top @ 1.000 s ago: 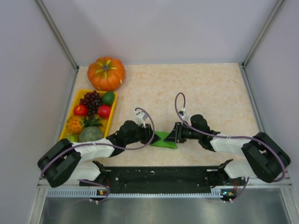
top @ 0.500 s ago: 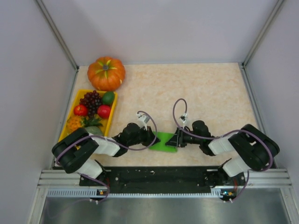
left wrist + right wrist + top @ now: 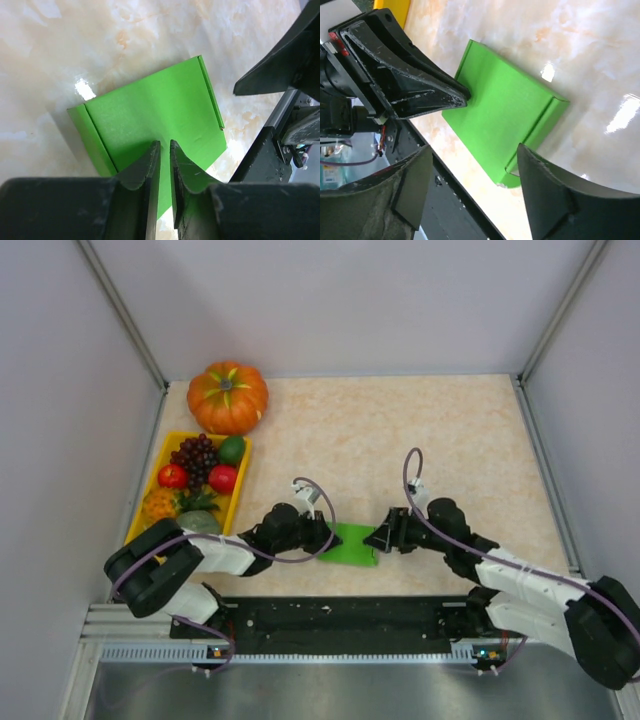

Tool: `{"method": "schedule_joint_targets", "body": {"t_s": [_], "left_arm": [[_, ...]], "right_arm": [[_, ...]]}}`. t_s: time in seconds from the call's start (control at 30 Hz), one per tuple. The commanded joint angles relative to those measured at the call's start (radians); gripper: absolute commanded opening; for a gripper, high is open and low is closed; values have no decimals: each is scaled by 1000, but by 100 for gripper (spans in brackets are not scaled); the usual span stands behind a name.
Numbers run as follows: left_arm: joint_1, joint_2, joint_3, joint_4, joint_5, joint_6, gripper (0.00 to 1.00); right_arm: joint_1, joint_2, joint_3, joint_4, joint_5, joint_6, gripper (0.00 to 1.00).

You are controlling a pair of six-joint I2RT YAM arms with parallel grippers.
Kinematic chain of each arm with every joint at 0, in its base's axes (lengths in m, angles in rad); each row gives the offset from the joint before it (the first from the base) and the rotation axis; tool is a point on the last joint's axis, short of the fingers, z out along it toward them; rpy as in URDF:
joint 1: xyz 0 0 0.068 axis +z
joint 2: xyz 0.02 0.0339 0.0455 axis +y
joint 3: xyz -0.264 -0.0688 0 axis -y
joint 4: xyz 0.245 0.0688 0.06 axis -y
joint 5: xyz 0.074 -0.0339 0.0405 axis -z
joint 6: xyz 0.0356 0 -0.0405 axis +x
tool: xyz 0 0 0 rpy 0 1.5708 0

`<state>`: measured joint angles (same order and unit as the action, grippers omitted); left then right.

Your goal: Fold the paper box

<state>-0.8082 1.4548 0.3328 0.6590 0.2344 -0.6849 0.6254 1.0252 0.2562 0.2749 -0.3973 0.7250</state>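
Observation:
The paper box (image 3: 350,543) is a bright green card, folded flat, lying on the table near its front edge. In the left wrist view the paper box (image 3: 160,110) shows creased flaps along two sides. My left gripper (image 3: 327,538) comes in low from the left. Its jaws stand almost together with a thin slit, and the tips (image 3: 162,145) rest on the card near its left edge. My right gripper (image 3: 380,538) is open at the card's right edge. In the right wrist view its fingers straddle the near corner of the paper box (image 3: 505,110) without touching it.
An orange pumpkin (image 3: 228,397) sits at the back left. A yellow tray (image 3: 165,445) of fruit lies along the left wall. The black base rail (image 3: 340,615) runs just in front of the box. Walls close in the left, right and back sides.
My right gripper has opened and let go of the box's right edge, and its arm has stretched out to the right. The left gripper stays on the box, which now lies flatter.

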Motion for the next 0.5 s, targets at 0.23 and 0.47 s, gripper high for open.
{"method": "schedule_joint_targets", "body": {"t_s": [0.23, 0.47], "left_arm": [[-3, -14, 29, -187, -44, 2, 22], [-23, 22, 35, -168, -61, -8, 22]], "right_arm": [[-16, 136, 74, -91, 86, -32, 60], [48, 245, 150, -106, 158, -3, 49]]}}
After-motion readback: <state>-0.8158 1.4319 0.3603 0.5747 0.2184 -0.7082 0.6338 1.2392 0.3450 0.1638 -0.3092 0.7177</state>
